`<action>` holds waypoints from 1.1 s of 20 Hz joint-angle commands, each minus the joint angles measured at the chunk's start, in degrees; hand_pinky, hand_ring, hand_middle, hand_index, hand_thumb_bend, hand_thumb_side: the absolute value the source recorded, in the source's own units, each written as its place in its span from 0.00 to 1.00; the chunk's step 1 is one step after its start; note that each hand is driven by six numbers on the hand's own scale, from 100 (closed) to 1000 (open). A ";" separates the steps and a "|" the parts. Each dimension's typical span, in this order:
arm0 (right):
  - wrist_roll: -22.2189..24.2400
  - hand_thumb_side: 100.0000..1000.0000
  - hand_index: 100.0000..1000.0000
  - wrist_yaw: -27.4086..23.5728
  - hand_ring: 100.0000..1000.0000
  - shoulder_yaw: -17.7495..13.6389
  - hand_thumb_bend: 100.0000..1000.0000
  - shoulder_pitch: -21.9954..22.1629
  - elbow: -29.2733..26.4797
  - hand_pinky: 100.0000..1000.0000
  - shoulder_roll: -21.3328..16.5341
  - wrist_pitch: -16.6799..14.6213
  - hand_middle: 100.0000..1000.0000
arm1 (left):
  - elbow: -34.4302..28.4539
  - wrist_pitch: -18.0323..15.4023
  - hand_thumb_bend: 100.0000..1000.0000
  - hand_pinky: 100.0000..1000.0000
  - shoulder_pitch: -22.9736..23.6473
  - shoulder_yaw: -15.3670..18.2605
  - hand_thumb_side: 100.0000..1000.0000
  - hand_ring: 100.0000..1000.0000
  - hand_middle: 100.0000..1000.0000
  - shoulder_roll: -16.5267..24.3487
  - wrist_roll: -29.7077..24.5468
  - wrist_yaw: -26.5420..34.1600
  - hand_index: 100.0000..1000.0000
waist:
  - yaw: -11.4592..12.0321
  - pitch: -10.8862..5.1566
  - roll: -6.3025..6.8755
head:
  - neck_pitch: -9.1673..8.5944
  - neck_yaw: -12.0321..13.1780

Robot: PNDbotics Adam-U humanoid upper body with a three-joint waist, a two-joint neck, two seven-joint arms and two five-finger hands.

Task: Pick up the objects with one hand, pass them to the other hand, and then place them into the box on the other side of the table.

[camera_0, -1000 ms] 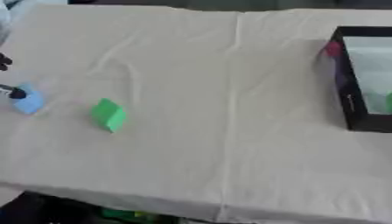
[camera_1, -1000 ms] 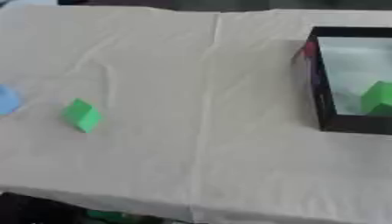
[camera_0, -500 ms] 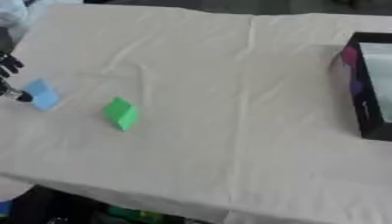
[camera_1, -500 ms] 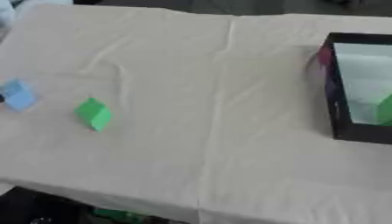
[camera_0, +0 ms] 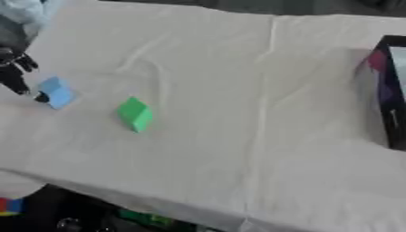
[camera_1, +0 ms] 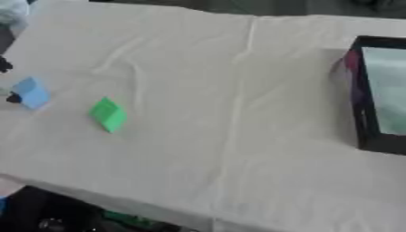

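Left eye view
Counter: one counter (camera_0: pixel 238 113), draped in a cream cloth with creases running across it.
Left hand: one black hand (camera_0: pixel 14 68) at the left edge, coming in from the upper left; a fingertip sits right at the left side of the blue block.
Fingers: dark fingers (camera_0: pixel 11 78) point downward beside the blue block; whether they pinch the block or only touch it I cannot tell.
Blue block: one small light-blue block (camera_0: pixel 56 92), tilted, on the cloth at the far left, against the hand.
Green block: one green block (camera_0: pixel 135 113), tilted on an edge, lying free on the cloth a little to the right of and nearer than the blue block, apart from it.
Box: one dark box (camera_0: pixel 389 90), cut off by the right edge; its outer wall shows purple and pink, and it stands well apart from both blocks, on the opposite side of the counter.
Under the counter edge: a small patch of red, yellow and blue at the lower left corner and a bit of green below the near edge, neither clear enough to name.

Right eye view
Box interior: more of the box shows here, with a pale floor inside black walls; what lies in it cannot be made out.
Left hand: only dark tips at the left edge, one just touching the blue block's left side.
Blocks: the same two, one blue and one green, both on the cloth on the left side.
Right hand: shows in neither view.
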 commanded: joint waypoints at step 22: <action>-0.97 0.21 0.89 2.31 0.94 -0.21 0.00 0.90 0.49 1.00 -1.65 -0.97 0.89 | 5.94 -1.34 0.60 0.80 -3.27 0.29 0.00 0.84 0.76 -2.68 1.13 -6.84 0.76 | 0.15 -0.72 -0.34 | -0.88 -1.38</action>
